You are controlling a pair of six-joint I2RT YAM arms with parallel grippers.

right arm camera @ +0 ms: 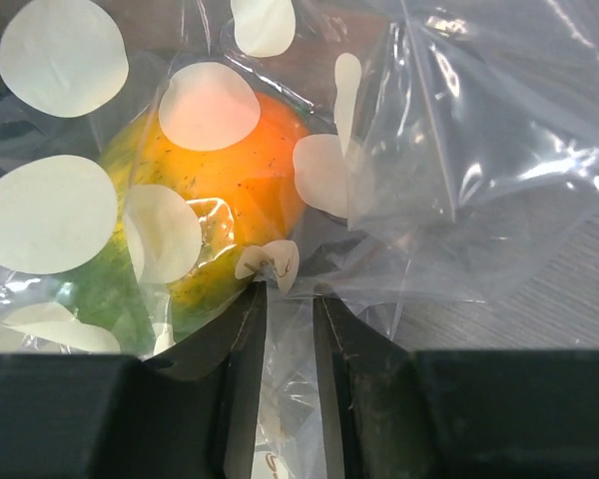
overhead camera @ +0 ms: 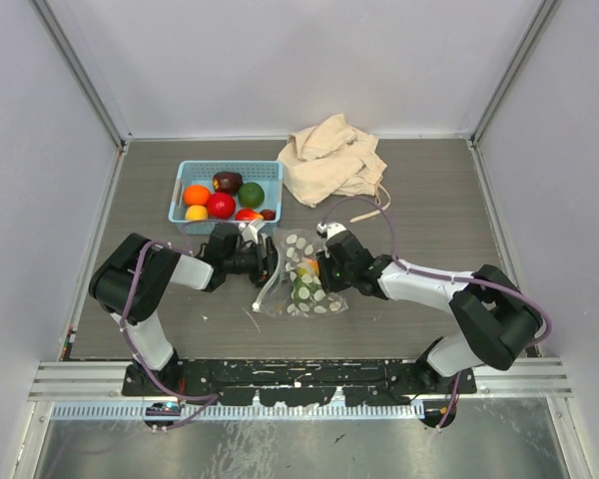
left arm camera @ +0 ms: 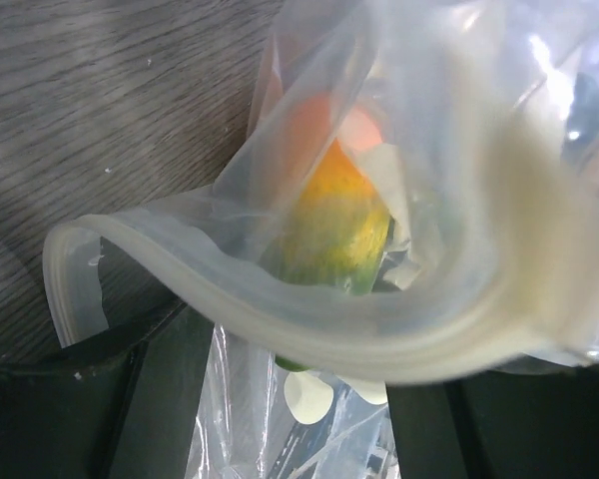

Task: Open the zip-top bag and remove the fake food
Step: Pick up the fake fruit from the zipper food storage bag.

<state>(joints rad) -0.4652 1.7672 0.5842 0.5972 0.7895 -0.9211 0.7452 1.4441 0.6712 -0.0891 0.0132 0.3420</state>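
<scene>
**R gripper [right arm camera: 290, 311] at bag, jaws narrow**

Fingers slightly apart, film of zip-top bag [overhead camera: 309, 289] in the gap. Orange-green fake food [right arm camera: 215, 185] just ahead, inside bag. L gripper [left arm camera: 299, 399] wide, zip strip [left arm camera: 309, 334] lying across it.

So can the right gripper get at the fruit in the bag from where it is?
Probably not. The right gripper meets the bag's dotted side, with film between its fingers and the fruit. The zip strip lies at the left gripper's end.
</scene>
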